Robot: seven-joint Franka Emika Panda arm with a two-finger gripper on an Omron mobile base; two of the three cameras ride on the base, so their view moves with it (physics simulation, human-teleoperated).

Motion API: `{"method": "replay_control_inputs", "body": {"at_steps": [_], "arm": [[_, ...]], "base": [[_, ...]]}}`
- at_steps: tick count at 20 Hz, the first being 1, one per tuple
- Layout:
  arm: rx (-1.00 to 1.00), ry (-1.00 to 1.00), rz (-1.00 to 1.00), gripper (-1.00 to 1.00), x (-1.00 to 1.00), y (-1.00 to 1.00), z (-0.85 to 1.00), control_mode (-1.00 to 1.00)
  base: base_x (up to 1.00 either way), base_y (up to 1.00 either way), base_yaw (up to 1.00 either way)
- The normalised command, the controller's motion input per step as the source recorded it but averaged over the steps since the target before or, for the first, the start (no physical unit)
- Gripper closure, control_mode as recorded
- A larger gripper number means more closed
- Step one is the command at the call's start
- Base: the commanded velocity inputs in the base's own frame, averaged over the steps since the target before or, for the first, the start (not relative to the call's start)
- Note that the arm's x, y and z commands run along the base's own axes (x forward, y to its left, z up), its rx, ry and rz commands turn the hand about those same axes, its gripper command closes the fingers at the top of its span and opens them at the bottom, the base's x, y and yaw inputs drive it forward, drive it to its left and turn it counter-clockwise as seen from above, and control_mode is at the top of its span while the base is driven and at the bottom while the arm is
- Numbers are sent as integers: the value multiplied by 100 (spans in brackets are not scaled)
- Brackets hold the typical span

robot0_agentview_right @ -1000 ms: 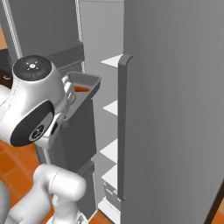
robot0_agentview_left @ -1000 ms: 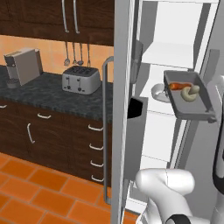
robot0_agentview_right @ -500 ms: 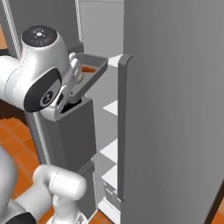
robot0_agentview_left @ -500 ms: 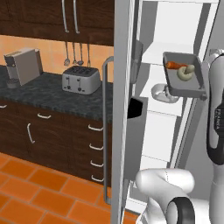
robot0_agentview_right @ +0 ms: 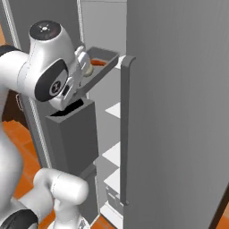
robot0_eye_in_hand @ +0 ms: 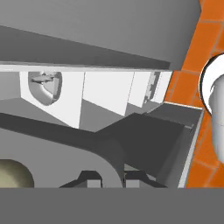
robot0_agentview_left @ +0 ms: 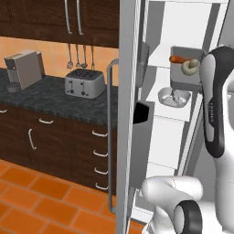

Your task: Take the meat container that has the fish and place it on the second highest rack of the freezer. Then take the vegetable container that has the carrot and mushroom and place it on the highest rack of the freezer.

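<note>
The freezer (robot0_agentview_left: 183, 27) stands open, its tall grey door (robot0_agentview_left: 130, 114) edge-on in the left base view and its white racks stepping down inside. In the right base view the other door (robot0_agentview_right: 179, 112) fills the right half, with a long grey handle (robot0_agentview_right: 124, 134) running down its edge. A dark bin (robot0_agentview_right: 71, 134) hangs on the inside of the open door, below the arm.

To the left of the freezer runs the dark speckled desk (robot0_agentview_left: 50, 96) over brown drawers, with a silver toaster (robot0_agentview_left: 84, 83) and a grey coffee machine (robot0_agentview_left: 25, 68) on it, and utensils (robot0_agentview_left: 80, 57) hanging on the orange wall behind.

The white arm (robot0_agentview_left: 217, 114) rises along the right side of the left base view and reaches up to the level of the upper racks. There the vegetable container (robot0_agentview_left: 186, 68), a grey tray, is held up high at the front of the freezer, tilted, near the top rack. The carrot (robot0_agentview_left: 178, 59) lies along its far edge and the pale mushroom (robot0_agentview_left: 189, 66) sits just beside it.

Below it, on a lower rack, rests the meat container (robot0_agentview_left: 173, 97), a pale bowl with the fish in it; the hand view shows it too (robot0_eye_in_hand: 43, 85).

The claw (robot0_eye_in_hand: 107, 179) is clamped on the rim of the vegetable container, its two dark tips (robot0_eye_in_hand: 92, 178) close against the grey wall at the bottom of the hand view.
</note>
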Motion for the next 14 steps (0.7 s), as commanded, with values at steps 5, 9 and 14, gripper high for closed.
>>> {"method": "replay_control_inputs", "body": {"at_steps": [5,9,14], "arm": [[-2,-2,-6,100,57,0,0,-100],[-2,0,-1,100,67,-4,0,-100],[-1,0,-8,100,61,-33,0,-100]], "base": [[0,0,0],[0,0,0],[0,0,0]]}}
